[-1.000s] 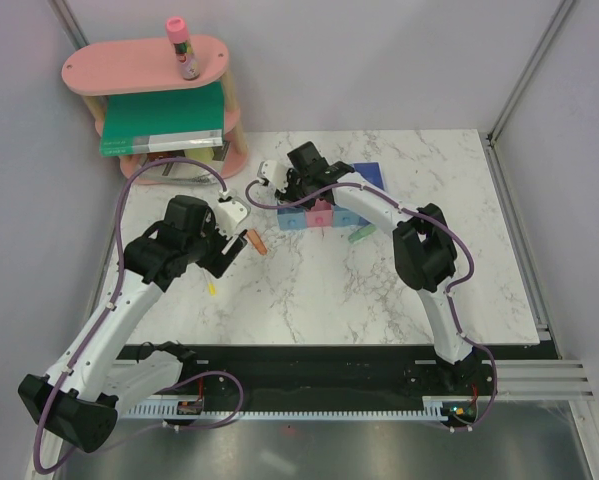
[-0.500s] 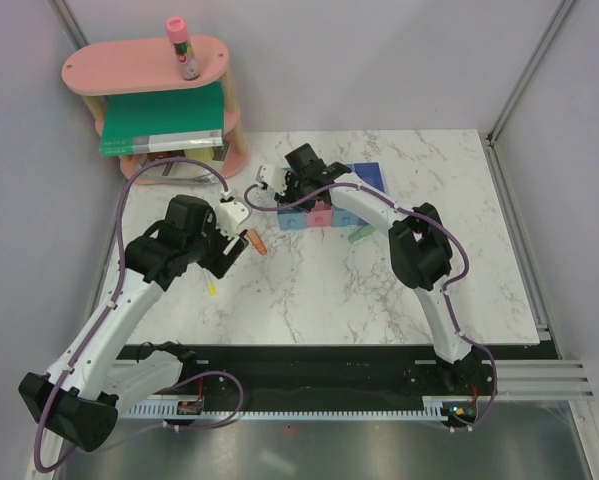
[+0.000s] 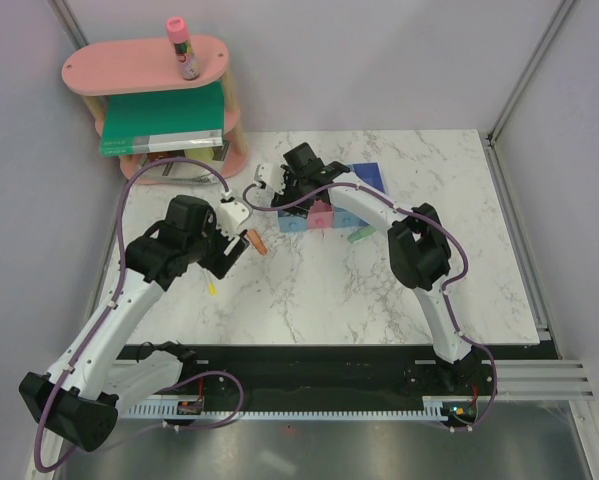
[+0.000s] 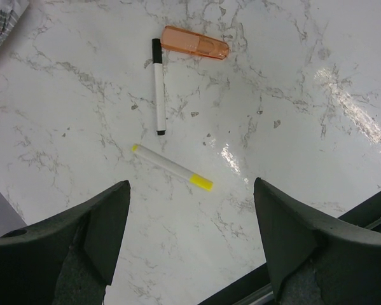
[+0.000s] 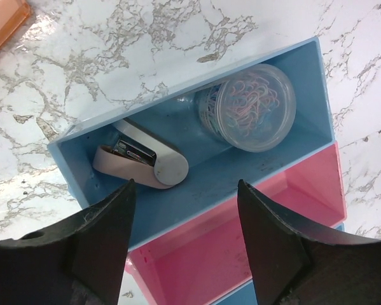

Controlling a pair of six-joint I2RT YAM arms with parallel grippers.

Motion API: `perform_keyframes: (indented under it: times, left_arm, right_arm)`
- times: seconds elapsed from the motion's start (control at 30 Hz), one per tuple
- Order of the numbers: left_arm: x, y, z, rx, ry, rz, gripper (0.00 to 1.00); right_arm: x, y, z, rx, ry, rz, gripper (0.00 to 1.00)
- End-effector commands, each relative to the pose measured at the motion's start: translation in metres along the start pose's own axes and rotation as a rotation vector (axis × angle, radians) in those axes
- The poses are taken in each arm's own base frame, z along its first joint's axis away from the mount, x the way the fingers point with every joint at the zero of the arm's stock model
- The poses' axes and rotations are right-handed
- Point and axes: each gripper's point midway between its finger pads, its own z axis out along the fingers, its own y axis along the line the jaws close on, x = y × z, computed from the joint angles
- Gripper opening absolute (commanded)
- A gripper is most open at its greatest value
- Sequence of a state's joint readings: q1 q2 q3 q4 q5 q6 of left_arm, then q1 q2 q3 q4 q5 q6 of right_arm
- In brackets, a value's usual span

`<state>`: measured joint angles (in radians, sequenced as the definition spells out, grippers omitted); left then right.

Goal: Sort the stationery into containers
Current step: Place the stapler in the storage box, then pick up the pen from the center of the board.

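Clear pot [image 5: 254,105], stapler [image 5: 142,159] inside light blue bin [image 5: 223,170]

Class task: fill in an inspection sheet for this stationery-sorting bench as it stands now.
Surface: marble table, nothing spilled seen.
Job's things: black-and-white marker, orange piece, yellow-tipped stick loose on table; clear round pot and stapler in light blue bin; pink bin, visible part empty; pink-capped tube atop pink shelf.
Clutter: green book under shelf's top tier.
Grippers: left gripper open over stick; right gripper open over light blue bin.
Cables: purple cable along each arm.
Surroundings: grey walls; metal rails along table edges, floor in front.
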<state>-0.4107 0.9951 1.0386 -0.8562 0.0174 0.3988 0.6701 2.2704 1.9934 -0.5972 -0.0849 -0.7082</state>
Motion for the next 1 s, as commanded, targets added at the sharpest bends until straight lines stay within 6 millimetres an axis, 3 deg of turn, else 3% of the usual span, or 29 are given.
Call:
perform_keyframes:
  times: [0.0, 0.17, 0.3, 0.33, 0.37, 0.43, 0.47, 0.67, 0.83, 0.97]
  left_arm:
    - [-0.004, 0.001, 0.009, -0.001, -0.024, 0.01, 0.86]
    - [0.015, 0.014, 0.039, -0.08, 0.041, 0.033, 0.86]
    - [0.023, 0.011, 0.068, -0.065, 0.065, 0.036, 0.86]
    - [0.025, 0.012, 0.08, -0.062, 0.073, 0.034, 0.86]
    - [0.025, 0.013, 0.085, -0.064, 0.073, 0.032, 0.86]
    - [0.024, 0.019, 0.094, -0.076, 0.075, 0.013, 0.86]
    - [0.025, 0.021, 0.103, -0.074, 0.085, 0.002, 0.86]
    - [0.028, 0.034, 0.127, -0.079, 0.098, -0.067, 0.85]
    - [0.044, 0.048, 0.15, -0.102, 0.114, -0.08, 0.85]
    - [0.048, 0.055, 0.167, -0.094, 0.118, -0.091, 0.84]
  right_arm:
    - [-0.016, -0.007, -0.014, 0.032, -0.024, -0.001, 0.73]
    - [-0.041, -0.033, -0.052, 0.136, -0.084, 0.035, 0.74]
    - [-0.062, -0.059, -0.112, 0.26, -0.147, 0.103, 0.76]
    - [-0.06, -0.058, -0.119, 0.265, -0.148, 0.122, 0.77]
    - [-0.069, -0.064, -0.143, 0.304, -0.185, 0.133, 0.78]
    - [-0.061, -0.064, -0.156, 0.335, -0.178, 0.168, 0.81]
    - [-0.066, -0.066, -0.178, 0.362, -0.21, 0.173, 0.82]
    - [-0.034, -0.049, -0.209, 0.393, -0.159, 0.14, 0.85]
    - [-0.004, -0.027, -0.212, 0.368, -0.095, 0.107, 0.85]
    - [0.007, -0.018, -0.223, 0.369, -0.086, 0.106, 0.86]
